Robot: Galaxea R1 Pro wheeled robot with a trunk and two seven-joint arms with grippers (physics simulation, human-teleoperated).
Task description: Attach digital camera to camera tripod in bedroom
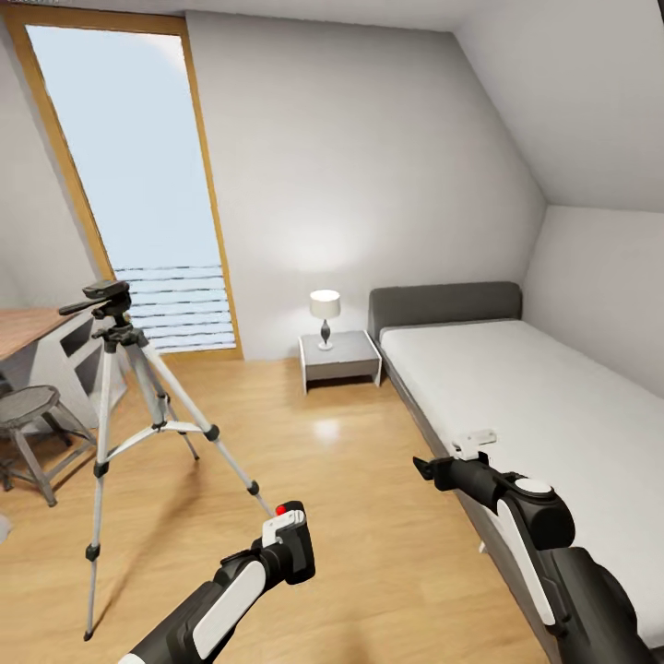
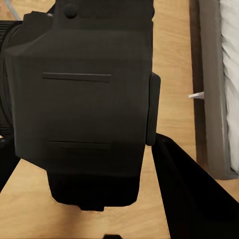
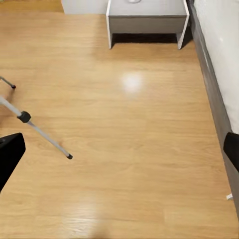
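Left hand (image 1: 288, 526) grasps the unmarked digital camera (image 2: 82, 109) near the camera tripod (image 1: 120, 387); right hand (image 3: 119, 149) spread, released.

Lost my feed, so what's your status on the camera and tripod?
Left gripper shut on camera. Right gripper open, empty. Tripod upright ahead-left, head bare. Bare floor between, nothing blocking.

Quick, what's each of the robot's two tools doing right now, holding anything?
Left tool: closed on the digital camera.
Right tool: open, holding nothing.
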